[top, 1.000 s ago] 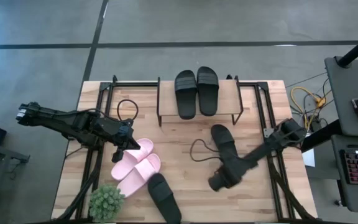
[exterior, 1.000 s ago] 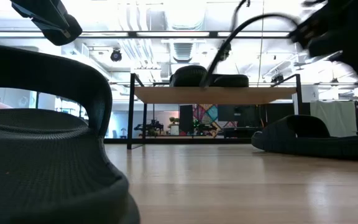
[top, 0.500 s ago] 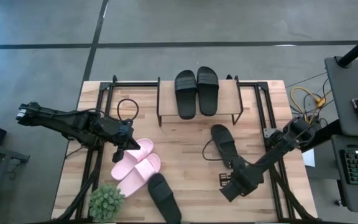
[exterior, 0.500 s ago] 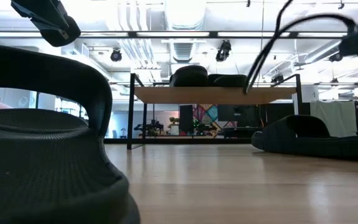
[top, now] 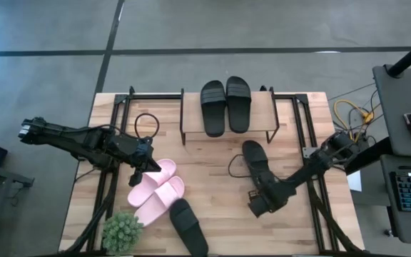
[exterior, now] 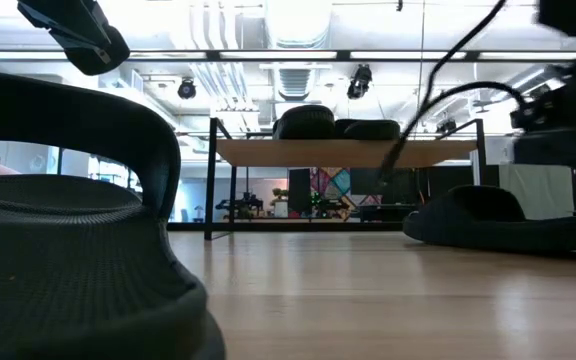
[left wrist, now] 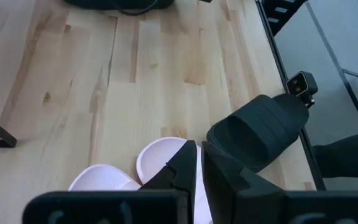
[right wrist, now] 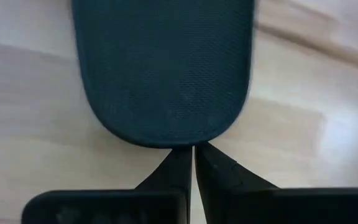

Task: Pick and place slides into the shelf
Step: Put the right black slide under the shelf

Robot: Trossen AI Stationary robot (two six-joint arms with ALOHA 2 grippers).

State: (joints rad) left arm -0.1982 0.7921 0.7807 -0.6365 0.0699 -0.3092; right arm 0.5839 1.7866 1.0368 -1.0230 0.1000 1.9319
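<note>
Target slide: a black slide [top: 256,163] lies flat on the worktop [top: 212,160], its heel end just ahead of the right hand [top: 257,203]; in the right wrist view its rounded heel edge [right wrist: 166,74] sits right at the fingertips.
Right hand: fingers pressed together, grasping nothing, tips touching or almost touching the heel rim.
How to do it well: I judge the fingers must stay shut and push the slide by its heel along the board, toward and under the shelf.
Shelf: the shelf [top: 191,114] stands beyond the slide, away from the right hand, with two black slides [top: 225,106] already on top; free board shows beside them.
Other slides: two pink slides [top: 155,191] lie under the left hand [top: 145,171], and one black slide [top: 188,225] is near them, beside a plant [top: 123,230].
Left hand: clenched, empty, hovering over the pink pair.
</note>
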